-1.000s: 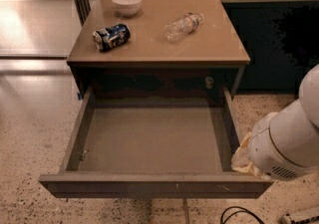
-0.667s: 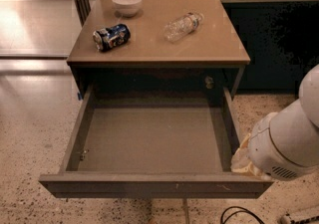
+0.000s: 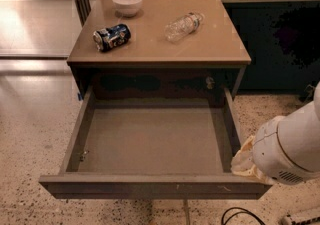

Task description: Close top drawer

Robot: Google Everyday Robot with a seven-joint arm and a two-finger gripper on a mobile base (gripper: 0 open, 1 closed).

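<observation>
Top drawer point(image 3: 150, 187) is pulled well out toward the camera from under the cabinet point(image 3: 225, 49) top, flat grey inside showing. Its front panel has a small pale mark rt of centre. The gripper point(image 3: 243, 162) sits at the drawer's front-right corner, prob. touching the side wall. It is mostly hidden by the white arm point(image 3: 292, 149), so I can't tell if its grip is released or clenched. On the cabinet top: white bowl point(image 3: 127, 3) back left, dented can point(image 3: 111, 37) lying in front of it, clear plastic bottle point(image 3: 183, 25) on its side, approx. centre-right.
</observation>
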